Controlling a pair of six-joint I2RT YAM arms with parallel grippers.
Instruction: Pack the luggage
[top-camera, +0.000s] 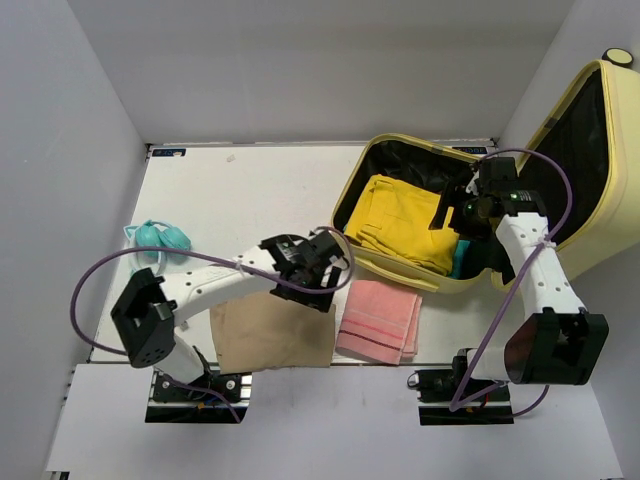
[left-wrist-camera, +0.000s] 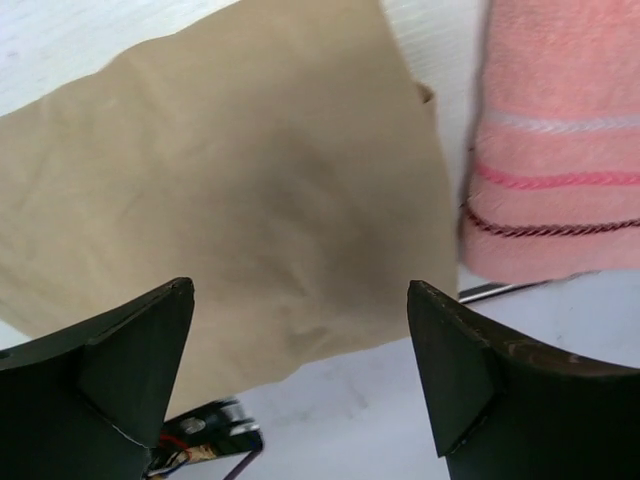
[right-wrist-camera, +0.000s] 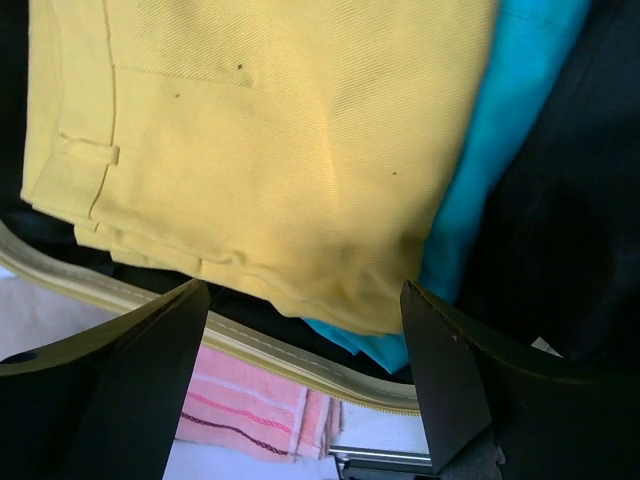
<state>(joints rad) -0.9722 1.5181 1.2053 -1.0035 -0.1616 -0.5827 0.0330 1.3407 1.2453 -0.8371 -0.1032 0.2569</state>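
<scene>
Your left arm (top-camera: 215, 280) reaches forward and inward, the left gripper (left-wrist-camera: 300, 310) hovering over the tan cloth (left-wrist-camera: 230, 180) with jaws spread wide and empty, the pink towel (left-wrist-camera: 560, 150) just beside. Your right arm (top-camera: 540, 265) stretches into the open luggage (top-camera: 618, 150) at the far right of the table (top-camera: 250, 190), the right gripper (right-wrist-camera: 305, 300) also spread, above folded yellow trousers (right-wrist-camera: 260, 150) (a turquoise garment (right-wrist-camera: 500, 130) beneath is mostly hidden). The teal bundle (top-camera: 158, 238) at the left is hard to make out.
</scene>
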